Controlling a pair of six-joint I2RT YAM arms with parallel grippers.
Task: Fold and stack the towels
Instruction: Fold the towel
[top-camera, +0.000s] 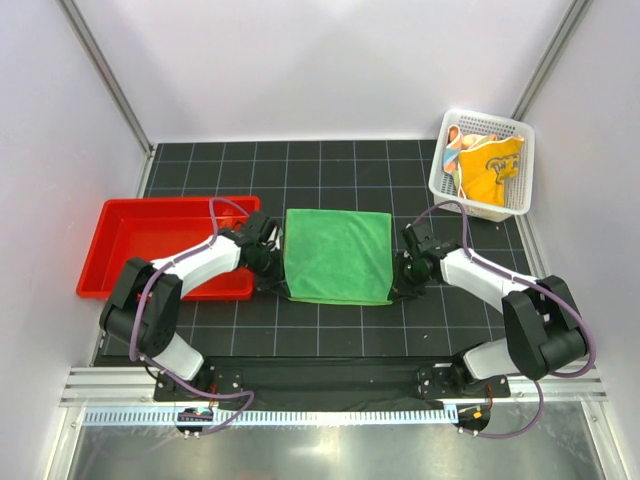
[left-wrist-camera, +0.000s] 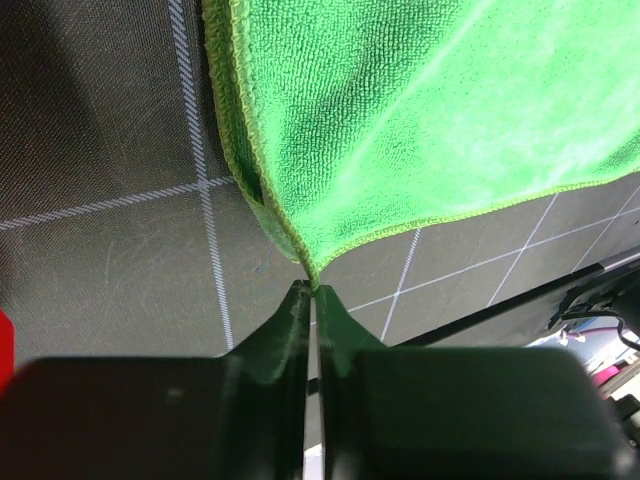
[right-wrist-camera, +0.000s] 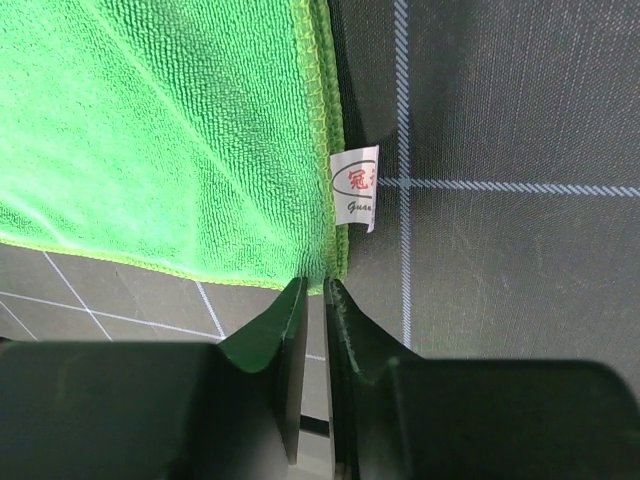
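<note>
Two grippers are holding the near edge of the green towel (top-camera: 338, 255). It is lying spread on the black gridded table (top-camera: 330, 340) between the arms, with the red tray (top-camera: 130, 235) to its left and the white mesh basket (top-camera: 476, 203) off at the far right. The left gripper (left-wrist-camera: 312, 292) is pinching the towel's near left corner. Its jaws are pressing almost together on the cloth, and the fabric is standing up in a peak at the tips. The right gripper (right-wrist-camera: 318, 288) is gripping the near right corner in the same way, its jaws closed to a thin slit on the hem, near a white label (right-wrist-camera: 355, 187) on the towel's right edge. An orange towel (top-camera: 492, 165) is sitting bunched in the basket, well apart from the green one.
</note>
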